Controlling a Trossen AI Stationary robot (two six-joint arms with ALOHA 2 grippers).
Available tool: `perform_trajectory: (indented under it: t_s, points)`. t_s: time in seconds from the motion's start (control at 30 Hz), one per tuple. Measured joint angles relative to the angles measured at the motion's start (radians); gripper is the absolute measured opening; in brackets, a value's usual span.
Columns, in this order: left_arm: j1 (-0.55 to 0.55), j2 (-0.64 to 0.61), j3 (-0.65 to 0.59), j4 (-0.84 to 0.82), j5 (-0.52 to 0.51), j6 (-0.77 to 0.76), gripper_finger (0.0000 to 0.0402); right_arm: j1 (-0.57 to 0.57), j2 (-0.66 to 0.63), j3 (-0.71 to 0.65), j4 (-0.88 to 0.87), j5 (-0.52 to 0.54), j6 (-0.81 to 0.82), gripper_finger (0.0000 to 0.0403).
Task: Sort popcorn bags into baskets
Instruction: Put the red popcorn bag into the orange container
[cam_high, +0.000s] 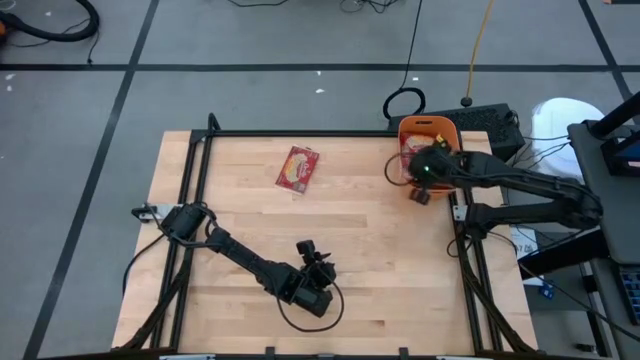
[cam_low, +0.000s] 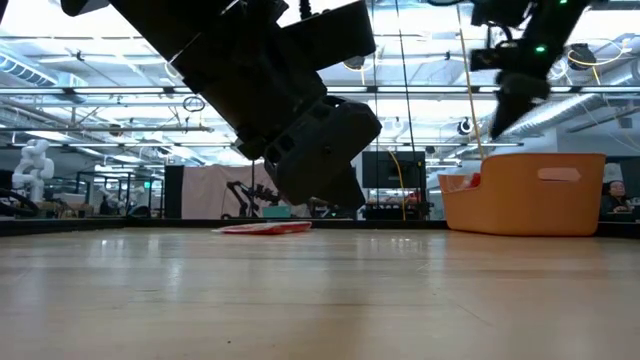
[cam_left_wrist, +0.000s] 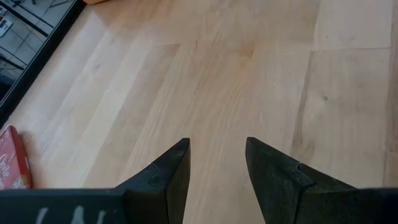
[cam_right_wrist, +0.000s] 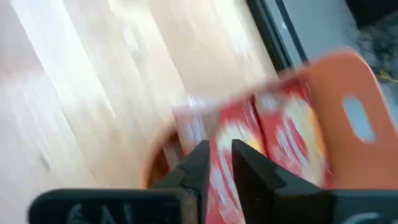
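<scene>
Right gripper (cam_high: 421, 183) positioned over the orange bin (cam_high: 428, 130) at upper right of the high view, jaws narrowly apart with nothing visibly clamped; red popcorn bags (cam_right_wrist: 283, 134) lying inside the bin beneath it. One popcorn bag (cam_high: 297, 167) flat on the table (cam_high: 380, 270), upper centre, well apart from the bin. Left gripper (cam_high: 316, 262) at lower centre, jaws apart, empty.

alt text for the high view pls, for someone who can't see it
Overhead view of a wooden table: the right gripper hangs over an orange bin at the table's far right corner, and one red popcorn bag lies flat on the table's far half. The left gripper waits over bare wood near the front edge, fingers apart and holding nothing.
</scene>
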Motion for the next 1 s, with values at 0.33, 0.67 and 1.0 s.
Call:
perform_trajectory:
  t_s: [0.33, 0.67, 1.0]
  points:
    - [0.003, 0.0, 0.0, 0.004, 0.0, 0.004, 0.0159, -0.212, 0.18, 0.0, 0.14, -0.218, 0.02, 0.0005]
    - [0.007, 0.0, 0.0, 0.004, 0.0, 0.005, 0.0159, -0.334, 0.283, 0.0, 0.07, -0.301, -0.002, 0.0001]
    - [0.008, 0.0, 0.0, 0.004, 0.001, 0.005, 0.0159, -0.357, 0.258, 0.001, -0.035, -0.299, -0.028, 0.0]
